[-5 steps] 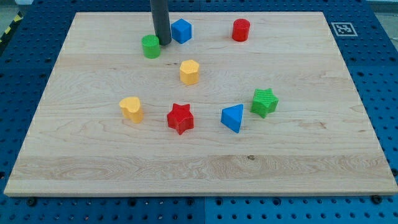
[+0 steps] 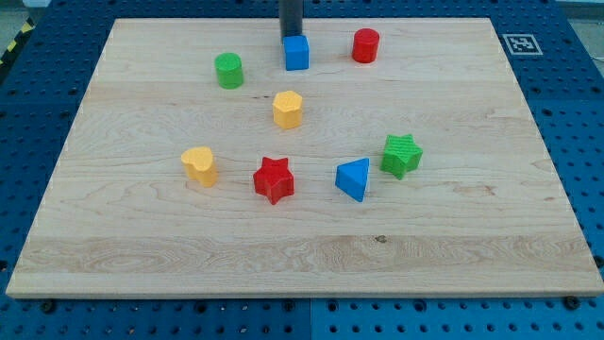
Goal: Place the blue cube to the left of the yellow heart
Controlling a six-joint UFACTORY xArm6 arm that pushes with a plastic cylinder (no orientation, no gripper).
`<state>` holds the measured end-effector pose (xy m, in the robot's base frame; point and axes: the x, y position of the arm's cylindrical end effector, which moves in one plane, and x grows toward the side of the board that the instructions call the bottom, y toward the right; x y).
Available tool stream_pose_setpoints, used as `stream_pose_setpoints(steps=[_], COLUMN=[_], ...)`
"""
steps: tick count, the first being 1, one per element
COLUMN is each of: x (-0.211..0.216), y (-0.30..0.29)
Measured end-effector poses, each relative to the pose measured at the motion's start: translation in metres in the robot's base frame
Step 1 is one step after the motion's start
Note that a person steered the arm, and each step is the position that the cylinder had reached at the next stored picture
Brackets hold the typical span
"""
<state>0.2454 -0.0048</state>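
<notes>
Take the yellow heart (image 2: 199, 164) as your landmark. To its left you have bare board out to the edge. On its right, the red star (image 2: 274, 179) sits near. Above it, the green cylinder (image 2: 228, 71) and yellow hexagonal block (image 2: 288, 110) flank 1 open lane.

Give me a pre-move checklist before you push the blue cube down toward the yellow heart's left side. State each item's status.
1. My tip sits just behind the blue cube, on its top side in the view: ok for a downward push.
2. Contact between tip and cube: cannot tell, they look close or touching.
3. Blue cube already left of the yellow heart: not ok, it is far up and to the view's right.
4. Straight path down: not ok, the yellow hexagonal block lies just below the cube.
5. Green cylinder stands near the diagonal route: not ok, steer between it and the yellow block.
6. Board left of the heart free of blocks: ok.
</notes>
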Motion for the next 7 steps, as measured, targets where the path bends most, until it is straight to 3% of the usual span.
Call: stream_pose_setpoints(steps=[4,7], x=[0.064,0.074], y=[0.006,0.012])
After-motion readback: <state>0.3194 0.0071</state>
